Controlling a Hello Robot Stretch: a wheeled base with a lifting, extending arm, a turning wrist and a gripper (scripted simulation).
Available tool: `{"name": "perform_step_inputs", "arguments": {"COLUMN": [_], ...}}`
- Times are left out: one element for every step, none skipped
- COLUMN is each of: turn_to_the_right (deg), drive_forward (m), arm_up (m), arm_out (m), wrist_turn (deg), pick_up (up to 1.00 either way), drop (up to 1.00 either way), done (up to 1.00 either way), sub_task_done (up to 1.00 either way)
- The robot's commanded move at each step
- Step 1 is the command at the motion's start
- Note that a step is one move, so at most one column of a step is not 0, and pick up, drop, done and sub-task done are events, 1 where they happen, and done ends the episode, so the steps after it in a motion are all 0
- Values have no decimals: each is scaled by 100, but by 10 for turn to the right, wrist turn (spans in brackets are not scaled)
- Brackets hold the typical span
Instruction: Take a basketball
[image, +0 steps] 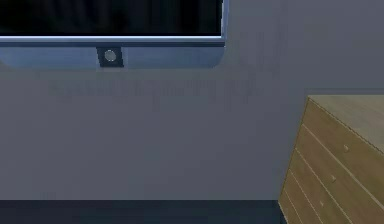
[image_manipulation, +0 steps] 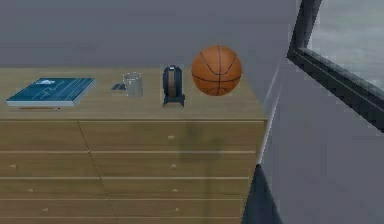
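Observation:
An orange basketball (image_manipulation: 217, 70) with dark seams rests on top of a wooden dresser (image_manipulation: 130, 150), near the right end of its top in the arm side view. Just left of the ball stands a small dark blue upright object (image_manipulation: 174, 86).
On the dresser top also lie a blue book (image_manipulation: 50, 92) at the left and a small clear glass (image_manipulation: 132, 85) near the middle. A dark-framed window (image_manipulation: 345, 50) is in the wall at the upper right. The forward view has a grey wall, a dark framed panel (image: 110, 25) up high, and a wooden dresser's corner (image: 340, 160) at the right.

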Motion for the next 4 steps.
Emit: {"name": "perform_step_inputs", "arguments": {"turn_to_the_right": [0,0,0,0], "drive_forward": [0,0,0,0], "arm_up": [50,38,0,0], "arm_out": [0,0,50,0], "wrist_turn": [0,0,0,450], "pick_up": [0,0,0,0], "drop": [0,0,0,0], "done": [0,0,0,0], "sub_task_done": [0,0,0,0]}}
